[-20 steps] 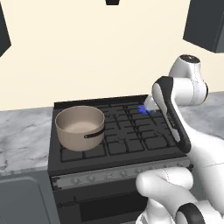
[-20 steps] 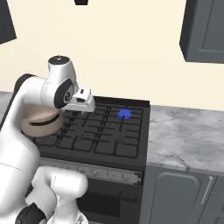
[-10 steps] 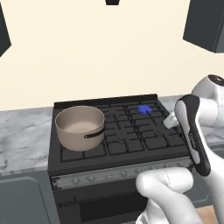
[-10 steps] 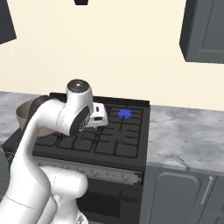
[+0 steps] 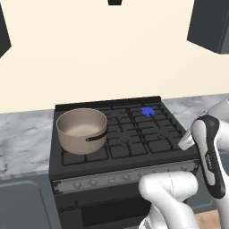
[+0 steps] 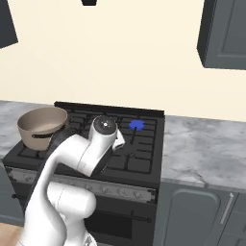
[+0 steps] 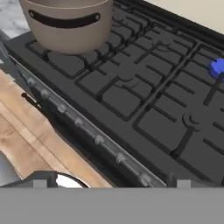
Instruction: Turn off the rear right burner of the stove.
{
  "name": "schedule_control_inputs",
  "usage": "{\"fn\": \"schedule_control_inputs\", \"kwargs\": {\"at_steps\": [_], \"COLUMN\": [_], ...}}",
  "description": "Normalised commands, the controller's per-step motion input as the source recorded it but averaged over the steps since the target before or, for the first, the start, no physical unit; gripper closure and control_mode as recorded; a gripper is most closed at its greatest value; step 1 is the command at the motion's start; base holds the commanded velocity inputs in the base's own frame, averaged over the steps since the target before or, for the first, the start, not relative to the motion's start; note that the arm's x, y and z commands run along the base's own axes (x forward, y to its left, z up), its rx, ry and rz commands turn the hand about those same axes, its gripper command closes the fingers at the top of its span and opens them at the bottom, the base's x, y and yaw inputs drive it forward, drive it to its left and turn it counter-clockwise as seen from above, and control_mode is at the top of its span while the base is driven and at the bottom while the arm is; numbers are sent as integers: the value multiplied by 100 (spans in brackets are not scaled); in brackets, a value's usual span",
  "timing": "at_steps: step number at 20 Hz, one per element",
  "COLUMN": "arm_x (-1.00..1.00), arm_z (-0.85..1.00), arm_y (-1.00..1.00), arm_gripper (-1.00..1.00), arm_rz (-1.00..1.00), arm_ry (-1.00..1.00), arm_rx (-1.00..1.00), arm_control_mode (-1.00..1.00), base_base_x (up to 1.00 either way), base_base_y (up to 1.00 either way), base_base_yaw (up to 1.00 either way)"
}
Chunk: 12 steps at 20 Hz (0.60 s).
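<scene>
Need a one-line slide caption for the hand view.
Hand view over the stove: tan pot on the grate, knob strip along the front, blue flame at the rear right burner.

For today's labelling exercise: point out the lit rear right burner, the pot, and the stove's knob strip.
rear right burner (image 5: 148, 112), left base view, blue flame
pot (image 5: 82, 129), left base view, outer wall
knob strip (image 6: 129, 192), right base view, grey front panel

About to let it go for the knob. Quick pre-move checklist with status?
1. Rear right burner lit, so the task is still open: ok, blue flame shows.
2. Knob strip in the hand view: ok, a row of small knobs shows.
3. Which knob drives that burner: cannot tell, no markings readable.
4. Gripper open or shut: cannot tell, just the tips show.
5. Pot away from the strip: ok, it sits on the stove's front left grate.
</scene>
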Motion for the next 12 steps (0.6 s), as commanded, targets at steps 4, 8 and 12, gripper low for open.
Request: {"fn": "schedule_control_inputs", "kwargs": {"at_steps": [4, 8, 12], "arm_x": [-6, 0, -4], "arm_z": [-25, -34, -32], "arm_y": [-31, -17, -9], "arm_gripper": [-100, -100, -100], "arm_rz": [37, 32, 17], "arm_ry": [-9, -16, -21], "arm_rx": [-1, -1, 0], "arm_control_mode": [-100, -100, -100], "base_base_x": [0, 0, 0], "base_base_y": [0, 0, 0], "base_base_yaw": [0, 0, 0]}}
